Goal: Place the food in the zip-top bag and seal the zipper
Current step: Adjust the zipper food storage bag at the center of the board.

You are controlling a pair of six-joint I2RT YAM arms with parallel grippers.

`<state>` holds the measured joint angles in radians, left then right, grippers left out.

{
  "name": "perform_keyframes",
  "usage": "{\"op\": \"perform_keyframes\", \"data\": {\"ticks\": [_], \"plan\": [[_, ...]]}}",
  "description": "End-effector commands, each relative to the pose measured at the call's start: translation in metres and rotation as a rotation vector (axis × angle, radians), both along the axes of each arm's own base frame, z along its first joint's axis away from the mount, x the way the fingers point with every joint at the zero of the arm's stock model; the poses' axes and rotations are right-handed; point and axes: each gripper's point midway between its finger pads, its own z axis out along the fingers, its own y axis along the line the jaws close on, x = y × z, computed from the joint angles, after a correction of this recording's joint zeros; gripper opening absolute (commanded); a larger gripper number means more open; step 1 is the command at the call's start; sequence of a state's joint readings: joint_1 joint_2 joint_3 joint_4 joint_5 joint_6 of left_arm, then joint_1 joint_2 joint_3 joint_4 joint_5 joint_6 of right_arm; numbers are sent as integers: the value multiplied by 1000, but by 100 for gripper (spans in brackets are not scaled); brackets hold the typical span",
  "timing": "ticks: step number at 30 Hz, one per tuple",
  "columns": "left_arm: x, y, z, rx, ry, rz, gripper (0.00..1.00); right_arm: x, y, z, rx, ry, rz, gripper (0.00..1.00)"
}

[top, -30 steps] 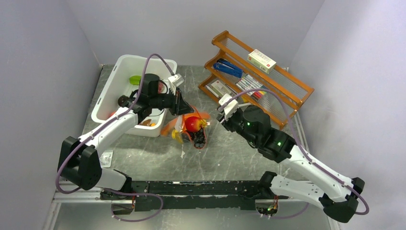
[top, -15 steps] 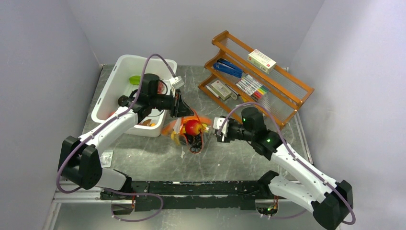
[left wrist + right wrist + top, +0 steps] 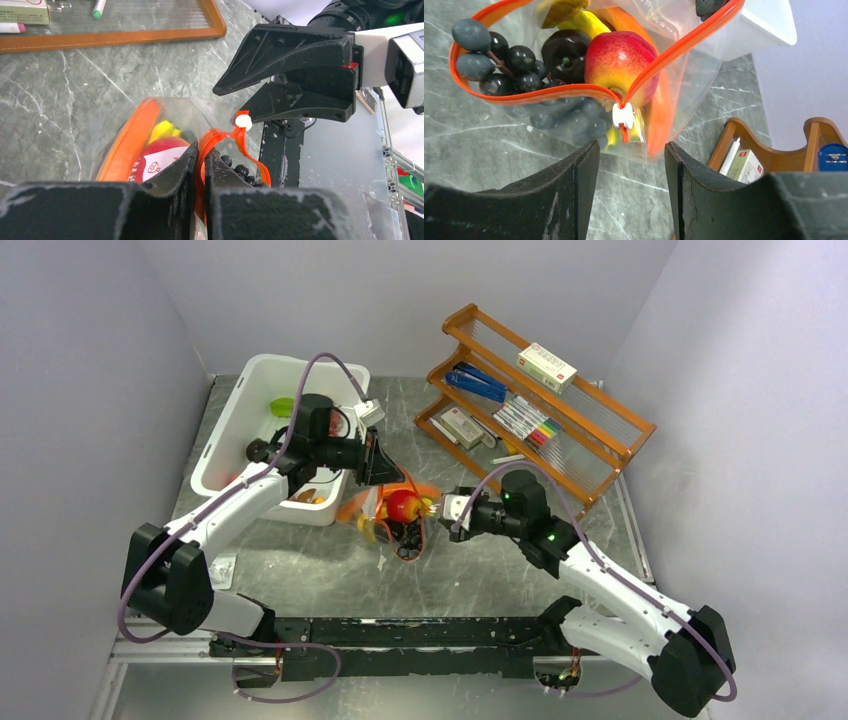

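The left gripper (image 3: 201,156) is clamped on the orange-red zipper (image 3: 549,92) of the zip-top bag (image 3: 694,65), near the middle of the surface (image 3: 480,570) and just beside the white bin (image 3: 235,430). Grapes (image 3: 499,60), a red fruit (image 3: 616,57) and a banana (image 3: 584,22) sit inside. The right gripper (image 3: 630,147) has its fingers apart, just short of the white slider (image 3: 623,116).

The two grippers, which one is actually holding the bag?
The left gripper, pinched shut on the orange-red zipper strip; the right gripper stands open, short of the white slider.
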<state>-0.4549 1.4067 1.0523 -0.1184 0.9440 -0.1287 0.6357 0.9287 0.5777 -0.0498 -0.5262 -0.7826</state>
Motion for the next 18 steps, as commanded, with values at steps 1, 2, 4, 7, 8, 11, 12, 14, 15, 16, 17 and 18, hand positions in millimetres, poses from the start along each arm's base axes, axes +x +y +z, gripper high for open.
{"op": "perform_keyframes", "data": {"ticks": [1,2,4,7,8,11,12,14,15,16,17,18], "plan": [[4,-3,21,-41,-68,-35,7,12,0,2,-10,-70,-11,51],[4,-3,21,-42,-71,-35,7,13,1,3,-10,-75,-10,51],[4,-3,21,-43,-73,-33,7,14,2,4,-9,-87,-1,51],[4,-3,20,-44,-70,-37,7,13,6,1,-22,-87,29,46],[4,-3,20,-46,-71,-38,7,14,7,-4,-36,-78,35,44],[4,-3,18,-43,-67,-38,7,14,8,-12,-57,-68,51,41],[4,-3,18,-43,-68,-38,7,14,9,-12,-54,-70,53,40],[4,-3,17,-42,-67,-38,7,15,10,-10,-37,-77,55,40],[4,-3,17,-42,-67,-39,7,16,11,-8,-28,-84,56,39],[4,-4,17,-44,-69,-42,7,16,12,-6,-21,-89,56,39],[4,-4,18,-46,-69,-43,7,17,13,-5,-16,-91,56,39],[4,-4,18,-47,-69,-44,7,18,14,-5,-15,-92,58,39]]}}
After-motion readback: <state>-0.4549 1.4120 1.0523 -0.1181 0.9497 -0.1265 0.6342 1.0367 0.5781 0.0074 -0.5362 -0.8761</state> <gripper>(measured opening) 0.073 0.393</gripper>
